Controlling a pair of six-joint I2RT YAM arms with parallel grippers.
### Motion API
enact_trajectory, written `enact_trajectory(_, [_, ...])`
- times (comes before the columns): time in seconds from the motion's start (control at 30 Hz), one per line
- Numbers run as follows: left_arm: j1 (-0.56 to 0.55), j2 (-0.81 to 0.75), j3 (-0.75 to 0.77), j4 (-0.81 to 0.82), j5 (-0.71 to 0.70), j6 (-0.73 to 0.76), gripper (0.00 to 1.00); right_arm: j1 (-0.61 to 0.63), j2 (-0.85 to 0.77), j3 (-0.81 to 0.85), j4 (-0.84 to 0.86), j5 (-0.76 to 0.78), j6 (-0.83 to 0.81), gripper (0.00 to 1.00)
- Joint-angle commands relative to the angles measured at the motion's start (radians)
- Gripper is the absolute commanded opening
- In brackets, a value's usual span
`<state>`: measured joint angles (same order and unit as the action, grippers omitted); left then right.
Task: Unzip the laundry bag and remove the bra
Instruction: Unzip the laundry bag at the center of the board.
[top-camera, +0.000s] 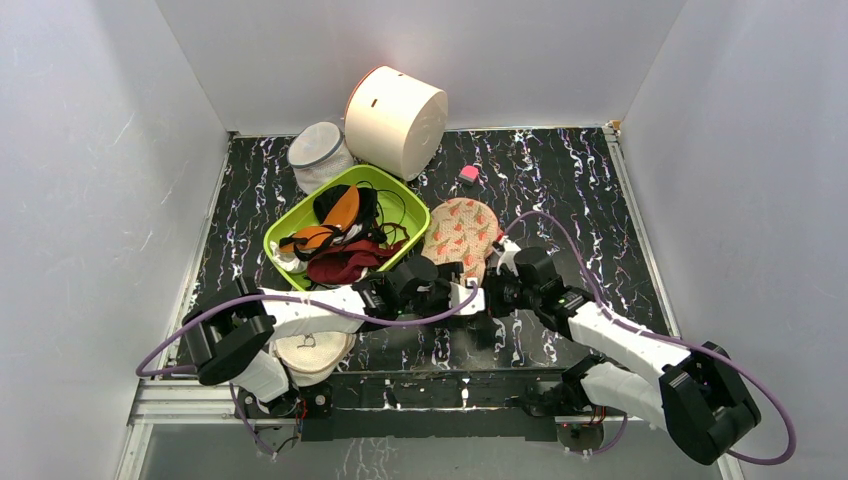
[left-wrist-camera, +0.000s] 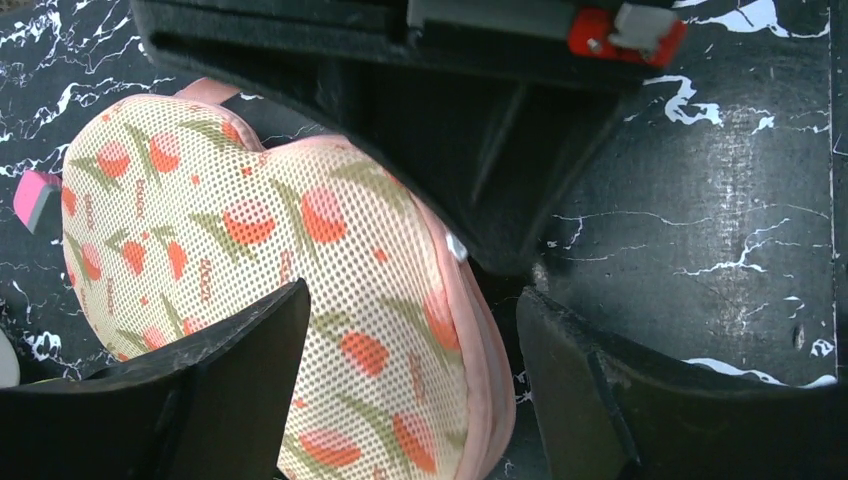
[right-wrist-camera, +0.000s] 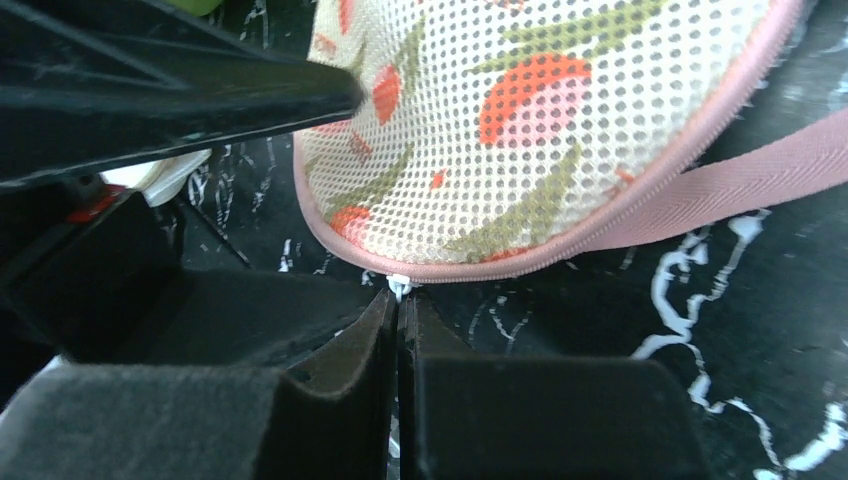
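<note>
While the right gripper (right-wrist-camera: 398, 310) has its two fingers pressed flat together on the small white zipper pull (right-wrist-camera: 398, 287), the laundry bag's near end is held up off the black marbled table (top-camera: 560, 180), just right of the green basin (top-camera: 275, 240). The pull sits at the near edge of the bag, on the pink zipper band that runs around its rim. As far as the wrist views show it, that band is closed. A pink strap (right-wrist-camera: 720, 190) leaves the bag's edge and lies along the table.

The left gripper (left-wrist-camera: 415, 295) is spread wide. One finger (left-wrist-camera: 230, 390) rests over the printed mesh top of the bag and the other (left-wrist-camera: 600, 400) is over bare table beyond the pink rim, so the bag's edge lies between them. I cannot tell whether the first finger presses on the fabric. From above, the two grippers meet nose to nose at the bag's near end.

A tangle of orange, black and maroon garments (top-camera: 335, 235) fills the basin. Behind it a white drum (top-camera: 395, 120) lies on its side, with a white mesh cylinder (top-camera: 318, 155) to its left. A small pink block (top-camera: 468, 173) sits just beyond the bag's far end. A round cream pouch (top-camera: 310, 352) lies under the left arm, near its base.
</note>
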<state>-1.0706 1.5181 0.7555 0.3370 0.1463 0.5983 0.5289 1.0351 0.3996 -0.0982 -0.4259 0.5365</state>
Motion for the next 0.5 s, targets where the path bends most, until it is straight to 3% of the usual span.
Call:
enact_trajectory(0.0, [-0.002,0.021,0.005,0.055,-0.001,-0.018,0.72,0.038,0.007,0.007,0.11,-0.038,0.041,0.0])
enact_trajectory(0.2, [-0.002,0.027,0.016,0.025,-0.038,0.022,0.43,0.054,0.034,0.012,0.113,-0.038,0.042,0.0])
enact_trajectory(0.3, [-0.002,0.016,0.019,0.012,-0.032,0.024,0.35,0.058,0.012,0.008,0.107,-0.015,0.044,0.0])
enact_trajectory(0.47, [-0.002,0.001,0.006,-0.003,0.034,0.014,0.62,0.061,0.03,0.027,0.12,-0.013,0.06,0.0])
